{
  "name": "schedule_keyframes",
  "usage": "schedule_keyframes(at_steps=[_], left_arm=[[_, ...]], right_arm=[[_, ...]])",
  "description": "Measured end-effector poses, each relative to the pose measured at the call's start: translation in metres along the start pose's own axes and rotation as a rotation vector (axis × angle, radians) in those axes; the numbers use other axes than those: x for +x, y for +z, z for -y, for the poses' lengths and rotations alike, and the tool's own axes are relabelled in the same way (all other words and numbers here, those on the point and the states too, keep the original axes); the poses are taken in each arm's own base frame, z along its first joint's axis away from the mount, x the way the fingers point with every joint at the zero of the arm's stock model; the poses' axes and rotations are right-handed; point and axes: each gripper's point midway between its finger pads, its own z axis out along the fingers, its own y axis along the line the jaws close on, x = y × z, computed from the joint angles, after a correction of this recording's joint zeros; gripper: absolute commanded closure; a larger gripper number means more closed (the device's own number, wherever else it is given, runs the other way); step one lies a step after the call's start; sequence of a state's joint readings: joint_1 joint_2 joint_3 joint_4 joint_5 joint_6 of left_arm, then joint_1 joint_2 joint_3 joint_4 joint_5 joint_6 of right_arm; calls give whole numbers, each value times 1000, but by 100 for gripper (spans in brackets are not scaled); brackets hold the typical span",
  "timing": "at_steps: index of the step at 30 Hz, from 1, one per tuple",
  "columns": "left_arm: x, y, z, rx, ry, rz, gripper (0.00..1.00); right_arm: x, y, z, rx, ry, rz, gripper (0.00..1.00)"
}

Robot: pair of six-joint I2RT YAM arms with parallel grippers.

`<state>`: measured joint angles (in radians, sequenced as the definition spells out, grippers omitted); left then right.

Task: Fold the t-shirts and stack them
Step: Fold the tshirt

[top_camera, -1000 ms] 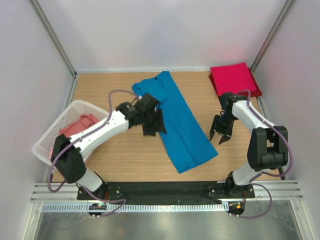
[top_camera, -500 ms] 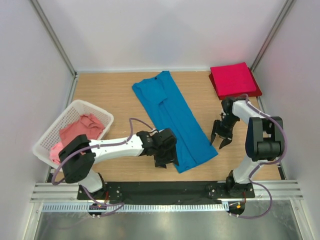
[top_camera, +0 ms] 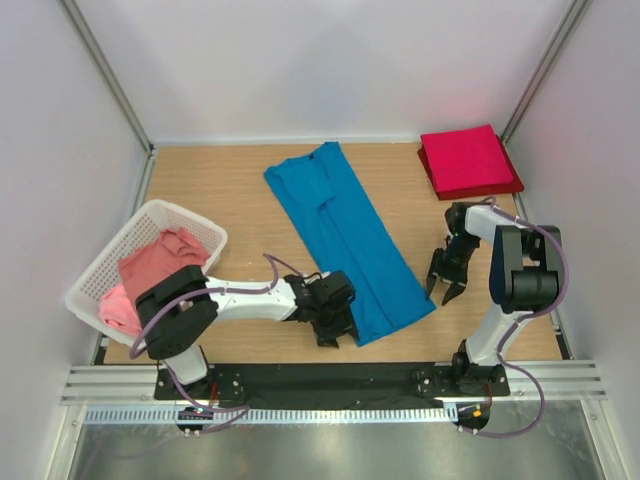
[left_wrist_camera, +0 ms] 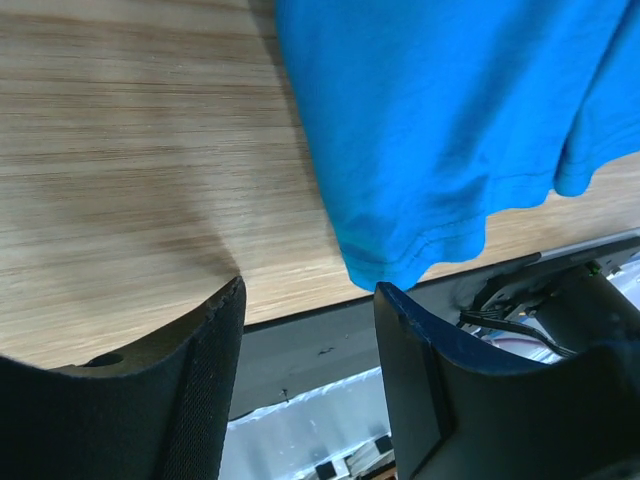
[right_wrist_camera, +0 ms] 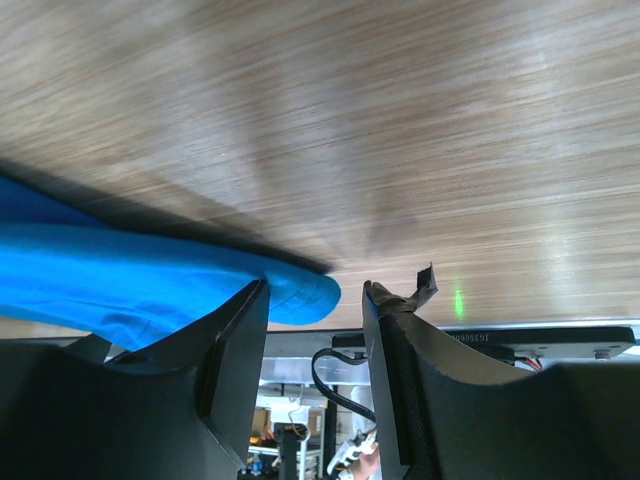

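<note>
Swung down from mid-frame to lower centre, the left gripper (top_camera: 338,338) hangs with jaws apart and empty at the near hem corner of the blue t-shirt (top_camera: 345,240), a long strip on the wooden table (top_camera: 220,190); the right gripper (top_camera: 440,290), likewise apart, flanks the other corner. Next, I judge, both pinch the hem and fold it toward the collar. Beyond: red t-shirt (top_camera: 468,160) folded upper right, pink t-shirts (top_camera: 150,265) in the basket (top_camera: 195,220) at left, white walls (top_camera: 330,70).

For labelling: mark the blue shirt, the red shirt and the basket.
blue shirt (top_camera: 350,245), top view, middle of the cloth
red shirt (top_camera: 465,160), top view, centre of the folded top
basket (top_camera: 100,268), top view, left lattice wall
</note>
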<state>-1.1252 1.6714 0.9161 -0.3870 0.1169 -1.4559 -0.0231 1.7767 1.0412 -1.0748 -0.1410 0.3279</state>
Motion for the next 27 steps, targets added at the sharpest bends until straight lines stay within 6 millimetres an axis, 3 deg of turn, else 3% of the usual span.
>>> schedule_keyframes(at_steps=[8, 9, 10, 13, 15, 21, 27], left_arm=[[7, 10, 11, 33, -37, -21, 52], [7, 11, 12, 37, -40, -21, 56], [7, 12, 13, 41, -44, -22, 68], [7, 16, 12, 32, -61, -20, 92], [7, 18, 10, 26, -68, -21, 100], [4, 4, -12, -26, -69, 18, 100], [6, -28, -43, -72, -34, 44, 100]], right_arm=[[5, 8, 4, 4, 9, -15, 60], [5, 9, 4, 4, 10, -15, 62], [5, 9, 4, 4, 12, -14, 64], [6, 9, 3, 2, 19, -15, 75], [7, 11, 3, -2, 24, -19, 85], [30, 13, -4, -73, 74, -33, 98], [60, 9, -8, -150, 157, 23, 99]])
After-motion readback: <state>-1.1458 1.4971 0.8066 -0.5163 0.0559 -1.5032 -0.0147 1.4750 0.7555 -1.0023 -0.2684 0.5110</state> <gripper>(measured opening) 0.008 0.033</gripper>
